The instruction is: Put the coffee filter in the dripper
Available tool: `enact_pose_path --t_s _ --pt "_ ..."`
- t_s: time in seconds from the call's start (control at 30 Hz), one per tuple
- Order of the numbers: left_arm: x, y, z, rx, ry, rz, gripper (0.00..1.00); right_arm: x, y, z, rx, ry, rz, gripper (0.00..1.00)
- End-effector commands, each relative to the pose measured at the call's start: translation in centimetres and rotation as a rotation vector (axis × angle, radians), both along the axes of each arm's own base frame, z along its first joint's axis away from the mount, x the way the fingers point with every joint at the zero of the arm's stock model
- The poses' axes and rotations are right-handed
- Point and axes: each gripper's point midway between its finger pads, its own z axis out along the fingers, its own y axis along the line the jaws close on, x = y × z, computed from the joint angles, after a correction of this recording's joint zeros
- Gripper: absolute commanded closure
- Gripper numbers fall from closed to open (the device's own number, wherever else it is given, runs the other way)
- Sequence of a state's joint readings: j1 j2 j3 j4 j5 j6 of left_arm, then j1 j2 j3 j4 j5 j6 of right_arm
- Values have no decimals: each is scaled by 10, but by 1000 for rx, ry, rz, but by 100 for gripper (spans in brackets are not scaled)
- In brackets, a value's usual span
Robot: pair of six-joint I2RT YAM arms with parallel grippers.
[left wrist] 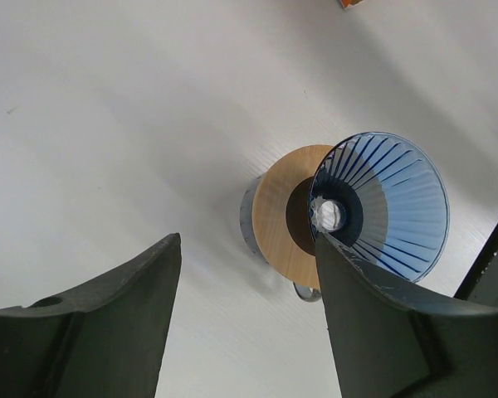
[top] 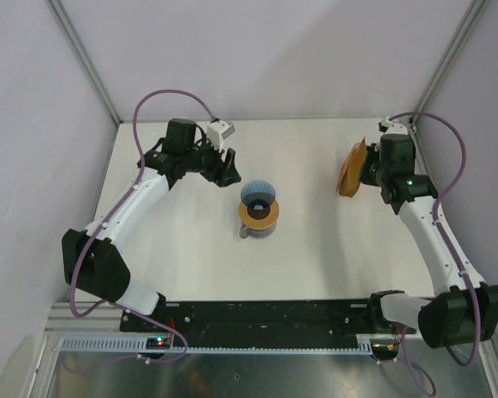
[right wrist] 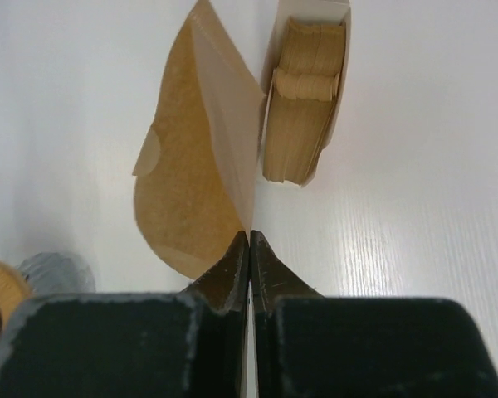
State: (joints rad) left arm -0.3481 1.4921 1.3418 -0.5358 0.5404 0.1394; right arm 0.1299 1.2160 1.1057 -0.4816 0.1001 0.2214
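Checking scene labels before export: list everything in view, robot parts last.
coffee filter: 1, tan-brown, right side of the table, pinched at its edge by the right hand
filter stack: 1 stack, orange-brown, in a white holder just beyond the held filter
dripper: 1, translucent blue, mid-table at the ring's far edge
ring: 1, brown with a dark hole, mid-table on top of the jug
jug: 1, clear-grey, under the ring, mostly hidden
table: 1, white
left hand: 1, black, open, close to the dripper, holding nothing
right hand: 1, black, shut on the coffee filter
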Motion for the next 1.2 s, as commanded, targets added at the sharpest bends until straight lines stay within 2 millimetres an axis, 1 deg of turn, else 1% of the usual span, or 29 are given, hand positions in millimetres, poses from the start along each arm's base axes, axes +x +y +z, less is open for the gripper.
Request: enact_pose_path --t_s 0.0,0.07,0.13,0.2,0.23,0.33,0.4,0.43,0.47,0.53,0.63,0.7,0.77,0.9,1.0,1.1,1.17 --pt "4 5 35 -22 -93 29 29 -34 11 33 -58 36 59 100" --pt "1 2 49 -51 -106 25 29 -42 22 47 -70 22 77 100" --pt "-5 -4 69 -86 -130 3 28 -47 43 66 -62 -20 118 100" --pt "-15 -13 86 -107 -154 -34 26 -51 67 83 -31 -59 172 100" --pt "-20 -18 93 -111 -167 -51 24 -54 83 90 -9 -73 212 100" --pt "-38 -36 109 -109 -197 -110 19 -60 125 109 41 -94 311 100" --pt "-49 -45 118 -102 -213 -137 11 -64 150 118 36 -91 364 100" --pt "-52 -48 122 -98 -224 -143 6 -65 164 118 22 -81 386 100" --pt "-56 -52 129 -96 -240 -150 3 -68 174 122 14 -80 404 100" --pt "-62 -59 142 -97 -264 -159 1 -71 195 125 0 -78 439 100" --pt "-67 -67 156 -106 -286 -150 1 -70 218 129 12 -96 467 100" --pt "-65 -69 159 -103 -293 -130 0 -68 231 131 32 -107 481 100" --pt "-60 -68 157 -84 -301 -104 0 -66 241 134 49 -121 489 100" --pt "-50 -59 151 -28 -337 -60 0 -62 251 136 58 -139 489 100" --pt "-36 -50 141 41 -362 -3 1 -63 256 141 77 -162 492 100" --pt "-25 -47 130 89 -360 32 6 -65 258 146 88 -185 494 100" --pt "-21 -47 126 101 -354 40 13 -66 258 148 89 -189 500 100"
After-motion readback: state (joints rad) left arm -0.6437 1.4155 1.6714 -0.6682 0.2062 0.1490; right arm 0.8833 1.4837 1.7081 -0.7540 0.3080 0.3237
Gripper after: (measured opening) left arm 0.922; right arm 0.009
